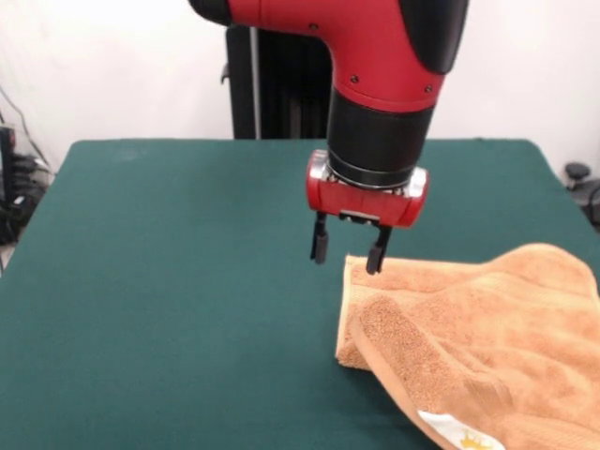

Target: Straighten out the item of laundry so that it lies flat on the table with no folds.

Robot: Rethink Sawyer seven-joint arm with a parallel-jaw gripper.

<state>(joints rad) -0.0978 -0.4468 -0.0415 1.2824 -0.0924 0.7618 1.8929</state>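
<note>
The orange-tan terry towel [478,347] lies at the front right of the dark green table [169,281], running off the picture's right and bottom edges. It is rumpled, with one part folded over another and a woven band along the fold. A small white care label [459,434] shows at its lower edge. My gripper [349,251] hangs from the red and black arm above the towel's far left corner. Its two dark fingers are apart and hold nothing. The fingertip on the picture's right is just at the towel's far edge; I cannot tell if it touches.
The black pedestal [272,84] stands behind the table's far edge. Dark cables and equipment [14,187] sit off the table at the left, and a small dark object [577,173] at the right. Bare green cloth spreads left of the towel.
</note>
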